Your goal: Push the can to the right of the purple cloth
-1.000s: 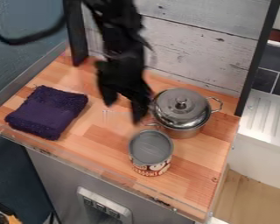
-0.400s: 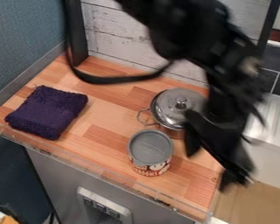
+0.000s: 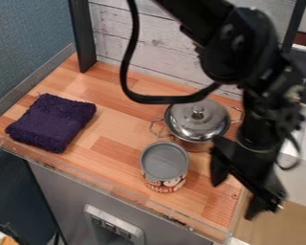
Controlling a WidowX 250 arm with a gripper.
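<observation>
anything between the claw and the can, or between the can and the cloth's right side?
Nothing visible in either gap. The claw hangs right of the can, the purple cloth lies left of it, and the lidded pot sits behind, off both lines.

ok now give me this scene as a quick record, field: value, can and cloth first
can: upright on the wood counter, grey top facing up
cloth: purple, folded, lying at the counter's left in the view
can vs cloth: can right of cloth in the view, wide gap between
pot: metal, lid on; pot stands behind the can
gripper: right of the can, by the counter's right edge in the view, fingers apart
</observation>
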